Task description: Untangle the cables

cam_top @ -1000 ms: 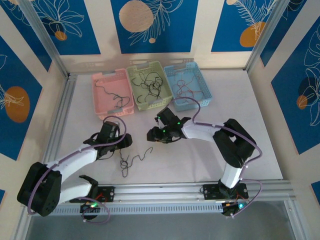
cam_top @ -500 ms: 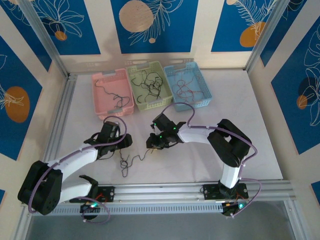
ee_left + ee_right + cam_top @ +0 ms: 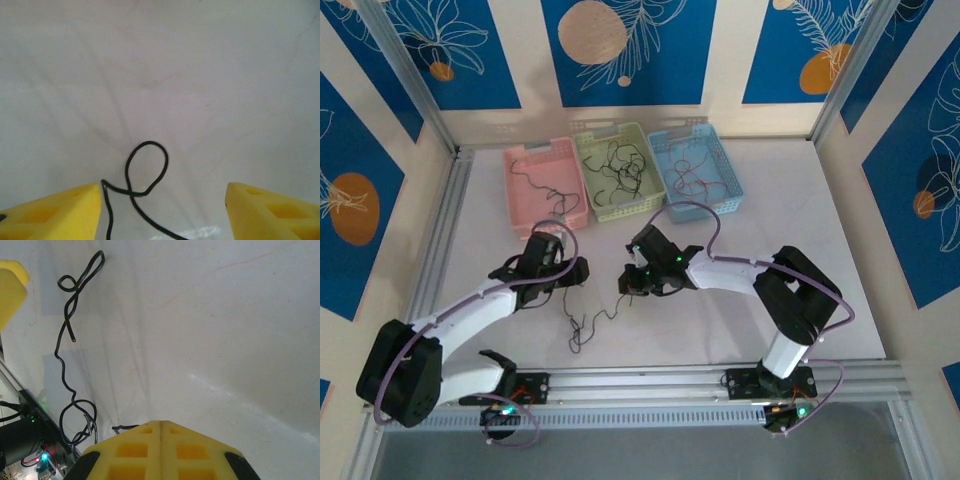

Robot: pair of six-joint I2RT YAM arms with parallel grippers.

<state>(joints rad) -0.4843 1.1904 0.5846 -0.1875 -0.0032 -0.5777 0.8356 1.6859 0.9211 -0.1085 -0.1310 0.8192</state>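
The right gripper [image 3: 161, 424] is clenched, its 2 yellow pads flush. The black cable [image 3: 131, 192] lying on the table [image 3: 740, 320] between the arms runs in under them, so it seems pinched by one end, while the left gripper [image 3: 162, 200] hangs released with the strand's small loop between its fingers. The risk, as I judge it (the wire is thin and springy), is that a pull from the right tightens that loop into a knot or slips the end free, or that the left jaws close on both crossing runs.
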